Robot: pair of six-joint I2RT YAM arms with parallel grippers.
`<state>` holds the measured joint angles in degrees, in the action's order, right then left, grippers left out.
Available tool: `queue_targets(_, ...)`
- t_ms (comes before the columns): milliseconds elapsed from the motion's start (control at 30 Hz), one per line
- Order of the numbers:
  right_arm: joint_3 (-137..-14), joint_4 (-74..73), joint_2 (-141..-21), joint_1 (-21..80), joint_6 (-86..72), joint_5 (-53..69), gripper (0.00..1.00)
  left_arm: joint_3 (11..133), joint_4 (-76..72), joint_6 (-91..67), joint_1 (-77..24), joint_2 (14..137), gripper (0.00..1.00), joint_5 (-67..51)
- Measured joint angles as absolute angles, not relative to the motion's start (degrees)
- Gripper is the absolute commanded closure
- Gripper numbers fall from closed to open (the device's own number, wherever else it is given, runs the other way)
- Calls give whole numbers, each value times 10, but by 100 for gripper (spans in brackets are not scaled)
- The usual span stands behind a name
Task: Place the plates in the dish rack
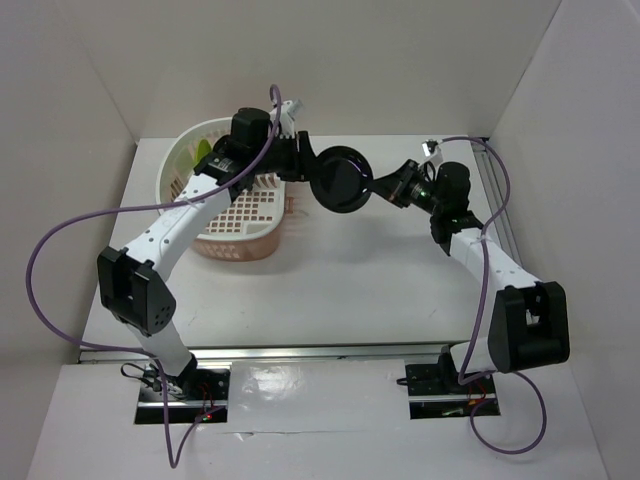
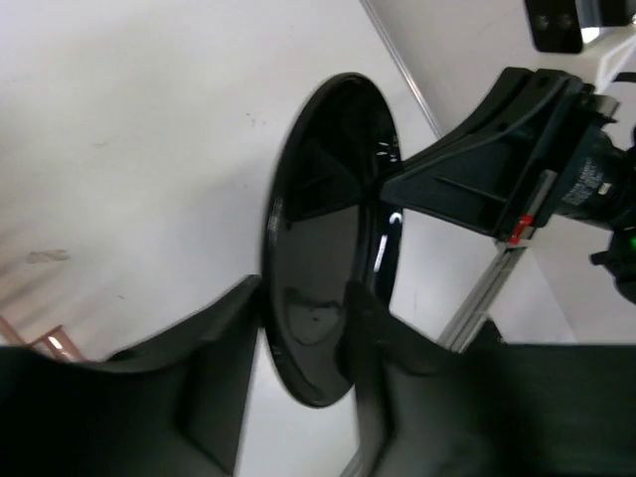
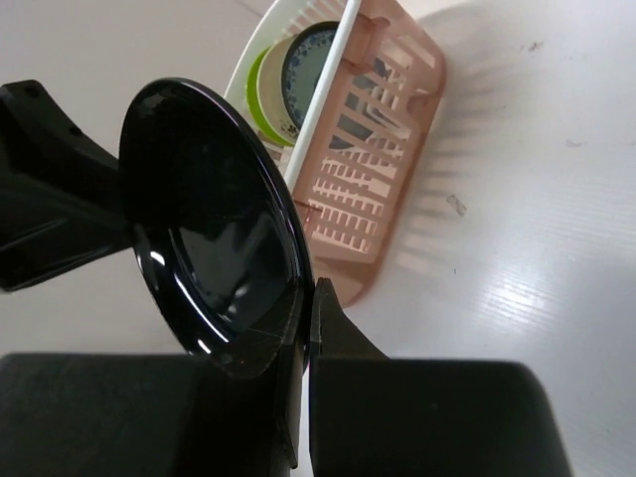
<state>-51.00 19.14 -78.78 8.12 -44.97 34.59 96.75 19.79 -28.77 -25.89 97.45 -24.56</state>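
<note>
A glossy black plate (image 1: 340, 180) hangs on edge in the air, just right of the pink dish rack (image 1: 235, 240). My right gripper (image 1: 378, 185) is shut on its right rim; in the right wrist view the right gripper (image 3: 306, 298) pinches the black plate (image 3: 209, 219). My left gripper (image 1: 305, 165) meets the plate from the left. Its blurred fingers (image 2: 224, 348) straddle the lower rim of the black plate (image 2: 328, 248), and contact is unclear. A lime green plate (image 3: 260, 99) and a blue-patterned plate (image 3: 308, 60) stand upright in the dish rack (image 3: 397, 149).
White walls close in the table at the back and on both sides. An aluminium rail (image 1: 497, 190) runs along the right edge, behind the right arm. Purple cables loop off both arms. The rack sits under the left forearm.
</note>
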Motion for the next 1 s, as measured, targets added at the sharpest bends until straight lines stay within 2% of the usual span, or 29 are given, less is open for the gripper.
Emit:
queue_targets(67, -510, 197, -788, 81, -450, 346, 100, 965, 196, -288, -255, 975, 74, -240)
queue_targets(167, -510, 204, -788, 81, -451, 350, 100, 962, 196, -288, -250, 975, 92, -226)
queue_targets(200, -511, 207, -788, 82, -450, 352, 94, 962, 197, -287, -249, 975, 100, -220)
queue_targets(233, -511, 209, -788, 83, -451, 352, 82, 962, 197, -288, -249, 976, 100, -219)
queue_targets(267, -511, 211, -788, 83, -452, 352, 64, 962, 197, -288, -249, 977, 100, -217)
queue_targets(300, -511, 212, -789, 83, -456, 354, 36, 962, 197, -287, -249, 977, 100, -216)
queue_targets(333, -511, 214, -790, 83, -458, 354, 0, 962, 197, -287, -250, 978, 100, -218)
queue_targets(467, -512, 216, -791, 85, -454, 355, 0, 983, 221, -283, -256, 988, 100, -196)
queue_targets(600, -512, 208, -792, 85, -448, 343, 0, 1043, 256, -263, -261, 1000, 100, -117)
queue_targets(833, -512, 185, -810, 85, -430, 325, 0, 1156, 275, -201, -261, 1014, 100, 94)
queue_targets(1000, -512, 151, -826, 85, -416, 321, 0, 1167, 267, -136, -261, 1031, 100, 256)
